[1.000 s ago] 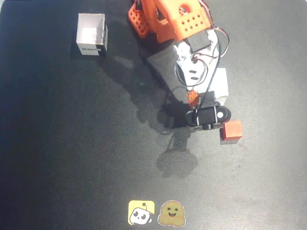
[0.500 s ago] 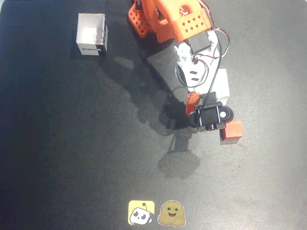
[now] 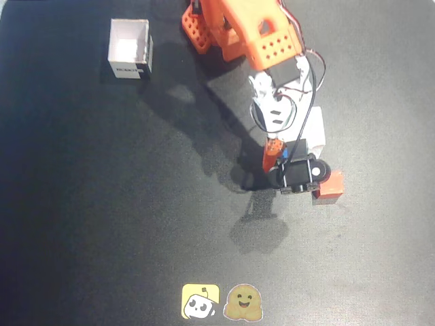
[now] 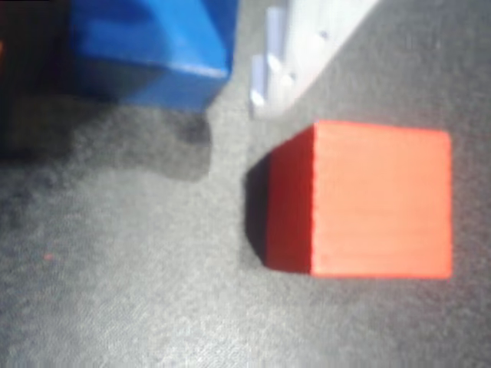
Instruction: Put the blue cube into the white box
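Blue cube [image 4: 149, 50] up first: sitting at the top left of the wrist view, resting on the dark mat [image 4: 115, 291], cut off by the upper edge, throwing a shadow down and to the left. Moving right: catching a pale white piece [image 4: 295, 54] just beside the blue cube, too blurred to name. Moving right again: finding the red cube [image 4: 376, 199] lower down, lying flat on the mat, showing a bright face and a shaded left side, with bare mat between it and the blue cube.

Switching to the overhead view, starting at the left: spotting the white box [image 3: 129, 49] near the top left corner, standing upright and open-topped, carrying a dark label on its near wall, sitting well apart from both cubes. Sliding toward the middle: passing a yellow sticker [image 3: 200, 301] and a brown smiley sticker [image 3: 243, 302] side by side at the bottom edge. Going on right: following the orange arm [image 3: 262, 30] reaching down from the top edge, ending in the gripper [image 3: 284, 166] hanging low over the mat. Peeking out there: just a sliver of blue, so placing the blue cube right at the gripper, mostly hidden under it. Jaws: spread part open. Finishing at the right: seeing the red cube just beside the gripper's black camera, partly tucked under it.
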`<state>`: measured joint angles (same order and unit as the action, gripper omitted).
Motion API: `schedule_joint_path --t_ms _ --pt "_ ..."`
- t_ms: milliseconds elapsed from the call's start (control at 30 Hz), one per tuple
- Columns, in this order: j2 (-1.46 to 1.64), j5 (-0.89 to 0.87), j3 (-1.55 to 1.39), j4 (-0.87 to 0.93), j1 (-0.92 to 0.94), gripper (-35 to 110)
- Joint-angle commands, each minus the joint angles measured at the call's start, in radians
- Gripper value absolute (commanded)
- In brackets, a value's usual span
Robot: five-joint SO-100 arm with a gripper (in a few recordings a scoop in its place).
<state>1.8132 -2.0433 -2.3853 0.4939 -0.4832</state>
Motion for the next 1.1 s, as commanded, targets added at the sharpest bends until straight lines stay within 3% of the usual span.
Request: schedule_joint_path --t_ms 0,667,1067 --pt "-0.005 -0.005 0.0 -0.015 -0.012 25" --pt "0.018 -0.043 -0.069 0.037 -0.018 25" --pt "0.023 -0.06 -0.086 0.026 -0.02 13"
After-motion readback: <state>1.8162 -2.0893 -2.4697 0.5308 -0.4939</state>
